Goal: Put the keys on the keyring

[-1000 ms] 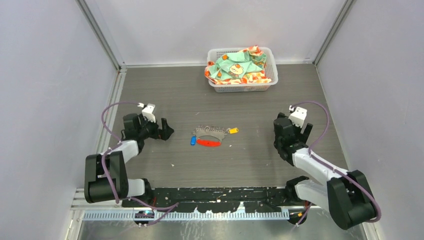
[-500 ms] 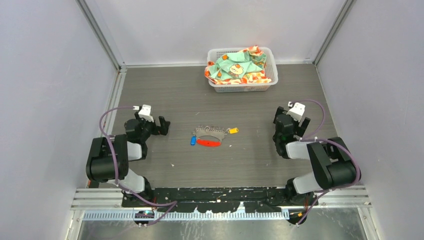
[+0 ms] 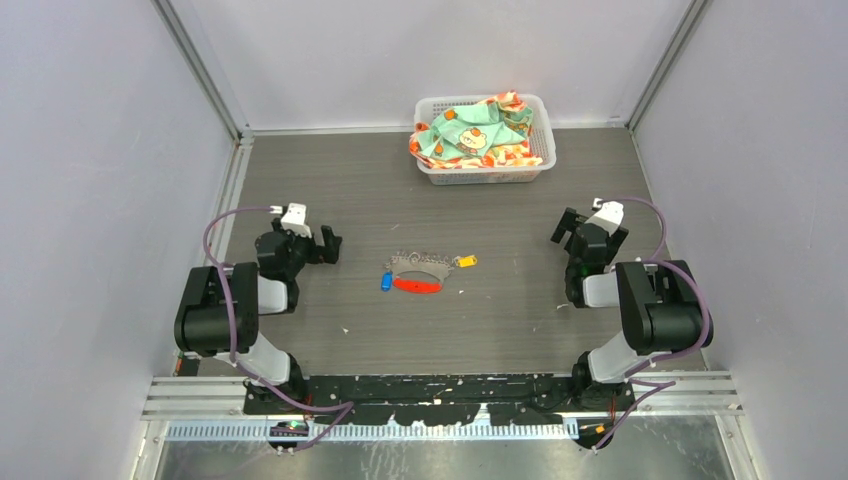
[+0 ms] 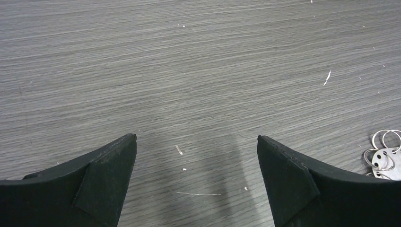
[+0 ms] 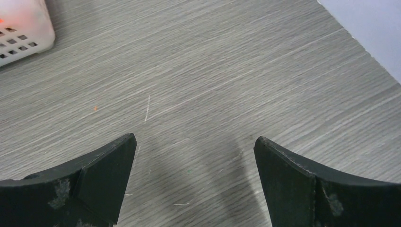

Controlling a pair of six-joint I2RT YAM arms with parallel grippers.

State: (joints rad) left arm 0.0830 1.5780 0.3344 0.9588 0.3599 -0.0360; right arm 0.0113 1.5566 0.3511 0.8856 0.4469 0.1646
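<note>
ok so here's what we're looking at. the keyring [image 3: 420, 262] lies flat in the middle of the table [image 3: 350, 190], a flat, curved grey metal plate with a row of small rings along its far edge, and its long red tag [image 3: 417, 285] sits along the near side. the blue key [image 3: 386, 281] is just beside the left end of the red tag, and the yellow key [image 3: 465, 261] is at the right end of the plate. from above we can't tell if either key is hooked onto the keyring or only touching it, they're too small.

the left gripper [image 3: 325, 243] sits low over the table to the left of the keyring, fingers spread wide apart with only bare wood grain between them. in its wrist view a few small rings from the keyring show at the right edge, outside the fingers.

the right gripper [image 3: 592, 235] is well off to the right of the keys, also spread wide and holding nothing.

a white basket [image 3: 432, 170] with a patterned cloth [image 3: 470, 130] in it sits at the far edge of the table, well apart from both arms.
</note>
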